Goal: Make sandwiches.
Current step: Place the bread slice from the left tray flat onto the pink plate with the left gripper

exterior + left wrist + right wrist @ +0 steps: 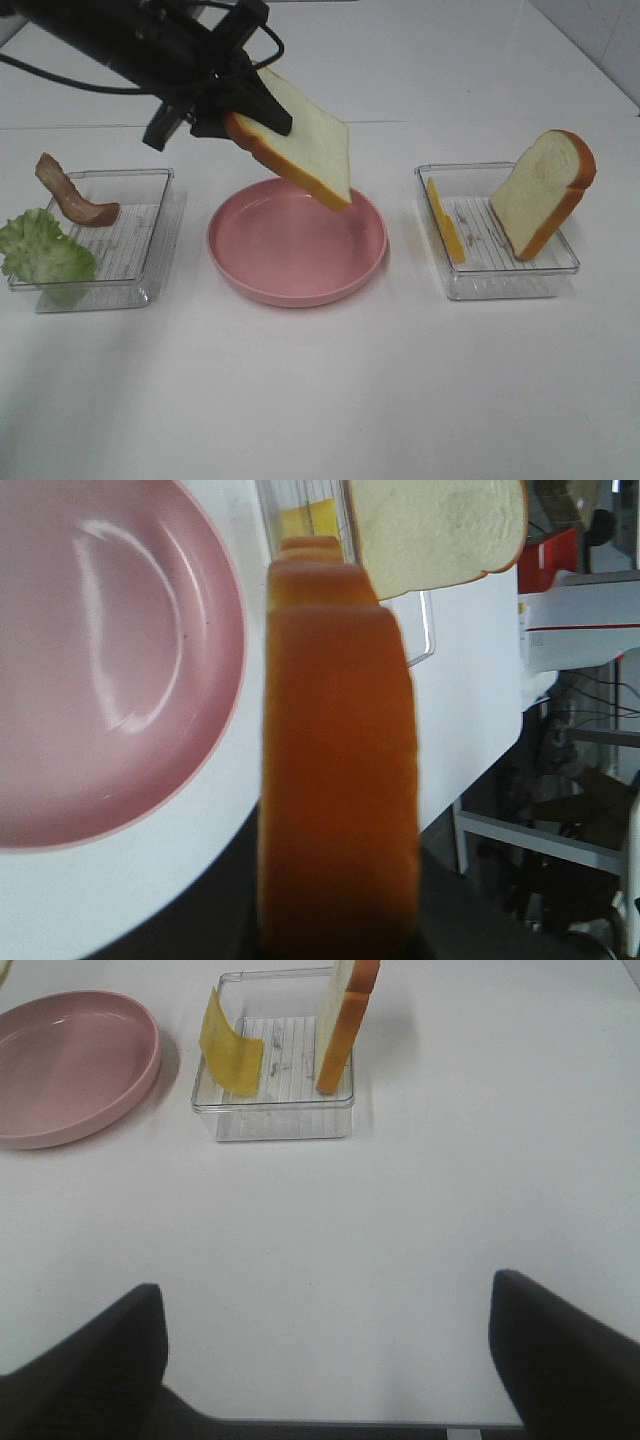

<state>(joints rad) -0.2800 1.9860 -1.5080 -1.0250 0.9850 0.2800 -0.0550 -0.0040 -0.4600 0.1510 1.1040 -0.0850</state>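
My left gripper [245, 118] is shut on a white bread slice [305, 140] with orange-brown crust, held tilted in the air above the back of the pink plate [297, 275]. In the left wrist view the slice's crust [338, 770] fills the middle, with the pink plate [100, 680] beside it. A second bread slice [543, 190] leans upright in the right clear tray [497, 270], next to a yellow cheese square [446, 222]. Lettuce [42, 252] and a bacon strip [72, 195] rest on the left clear tray [140, 250]. My right gripper [325, 1360] is open, over bare table short of the right tray [275, 1125].
The white table's back edge runs behind the trays. In the right wrist view the cheese [230, 1055] and bread slice [345, 1020] stand in the tray with the plate [70, 1065] beside it. A shelf and clutter show beyond the table edge in the left wrist view.
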